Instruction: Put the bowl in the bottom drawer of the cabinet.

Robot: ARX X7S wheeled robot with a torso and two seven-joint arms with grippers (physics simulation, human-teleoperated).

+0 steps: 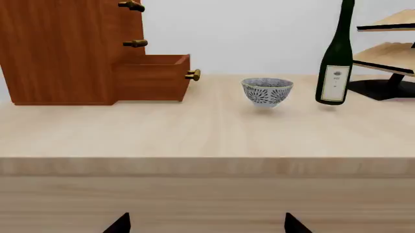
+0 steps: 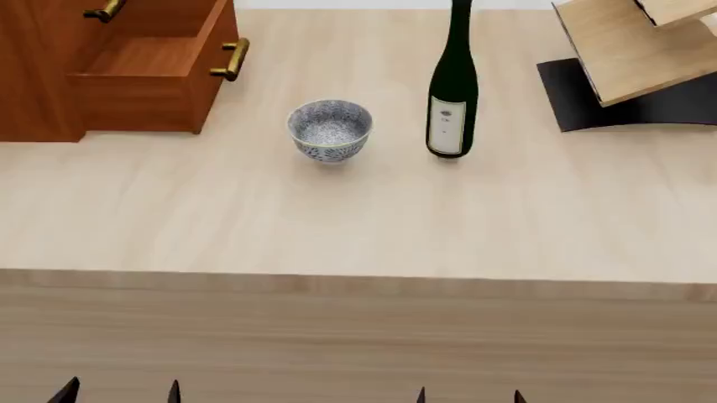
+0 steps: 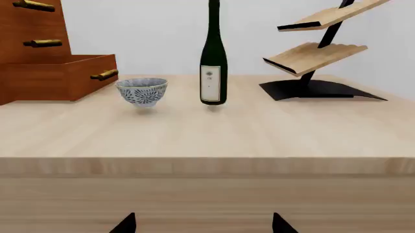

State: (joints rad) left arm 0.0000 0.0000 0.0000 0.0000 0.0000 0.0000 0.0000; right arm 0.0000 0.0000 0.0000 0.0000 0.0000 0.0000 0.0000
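Observation:
The speckled blue-grey bowl (image 2: 329, 130) (image 1: 267, 91) (image 3: 142, 91) stands upright on the light wooden table, just right of the cabinet (image 2: 34, 75) (image 1: 58, 48). The cabinet's bottom drawer (image 2: 151, 80) (image 1: 152, 77) (image 3: 58, 77) is pulled out, and its inside shows empty from the head view. My left gripper (image 2: 117, 392) (image 1: 206, 224) and right gripper (image 2: 471, 395) (image 3: 203, 224) are both open and hold nothing. Only their dark fingertips show, low in front of the table's front face and well short of the bowl.
A dark green wine bottle (image 2: 451, 92) (image 3: 213, 63) stands upright just right of the bowl. A light wooden rack on a black base (image 2: 639, 59) (image 3: 318, 58) sits at the back right. The table's front edge (image 2: 358, 285) runs between my grippers and everything else.

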